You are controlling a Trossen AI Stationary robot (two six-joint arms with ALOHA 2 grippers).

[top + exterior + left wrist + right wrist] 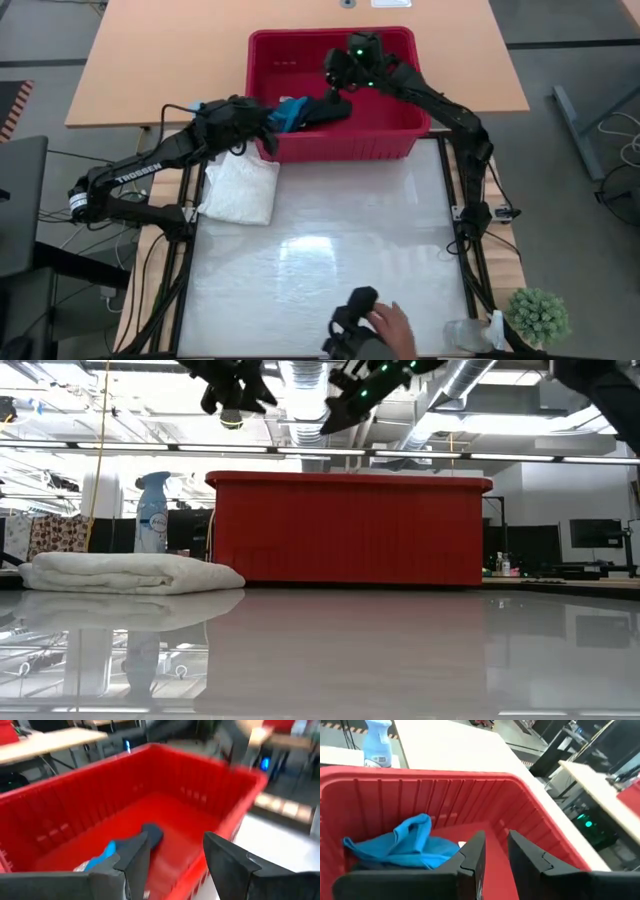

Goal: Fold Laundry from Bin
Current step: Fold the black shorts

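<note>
So from overhead the red bin [335, 95] sits at the far edge of the mat with both grippers at it, left gripper [268, 118] over its near-left corner and right gripper [340, 82] above the middle. The low view only gives the bin's solid wall, hiding what's inside, but shows the folded white cloth [125, 572] lying flat just left of it. Right wrist view shows the crumpled teal cloth [405, 842] piled on a dark item [328, 110] on the bin floor. Left jaws are partly open and empty, right jaws narrow, nothing in them either.
</note>
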